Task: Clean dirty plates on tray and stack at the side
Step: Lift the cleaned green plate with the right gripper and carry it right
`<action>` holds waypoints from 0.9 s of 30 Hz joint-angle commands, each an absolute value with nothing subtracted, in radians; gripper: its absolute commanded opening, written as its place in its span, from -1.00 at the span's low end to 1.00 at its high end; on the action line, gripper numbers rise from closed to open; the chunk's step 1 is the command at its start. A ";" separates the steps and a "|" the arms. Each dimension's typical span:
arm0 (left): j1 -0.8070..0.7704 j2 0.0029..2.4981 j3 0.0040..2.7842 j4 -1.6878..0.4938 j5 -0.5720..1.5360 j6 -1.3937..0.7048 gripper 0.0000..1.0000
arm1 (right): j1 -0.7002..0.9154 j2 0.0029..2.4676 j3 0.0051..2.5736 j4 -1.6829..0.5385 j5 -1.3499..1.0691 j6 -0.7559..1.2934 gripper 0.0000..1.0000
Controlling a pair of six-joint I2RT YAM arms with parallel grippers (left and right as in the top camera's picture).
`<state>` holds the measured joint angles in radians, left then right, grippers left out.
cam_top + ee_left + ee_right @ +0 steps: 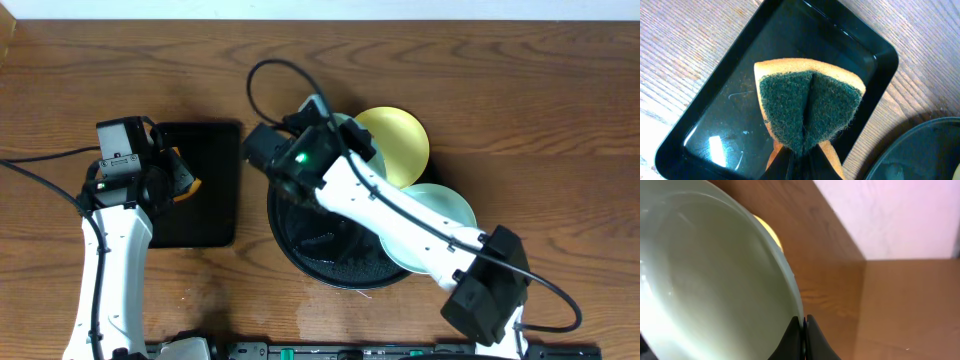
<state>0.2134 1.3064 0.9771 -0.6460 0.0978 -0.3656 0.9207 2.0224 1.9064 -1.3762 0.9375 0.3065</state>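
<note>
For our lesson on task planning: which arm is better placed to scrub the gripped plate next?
Left. The left gripper holds the sponge over the rectangular tray, ready to wipe; the right gripper is busy, clamped on the rim of the mint-white plate.

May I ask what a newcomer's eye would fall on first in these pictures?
The right tool pinches the rim of a pale mint-white round plate over the large round glossy black tray. The left tool clamps a yellow sponge with a green scouring face above the small rectangular black tray. A pale yellow round plate sits at the round tray's far edge.
</note>
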 commanded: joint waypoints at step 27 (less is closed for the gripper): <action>0.218 1.313 0.972 -0.643 0.113 -0.360 -0.85 | -0.091 2.004 1.844 -1.173 -0.244 0.033 -0.97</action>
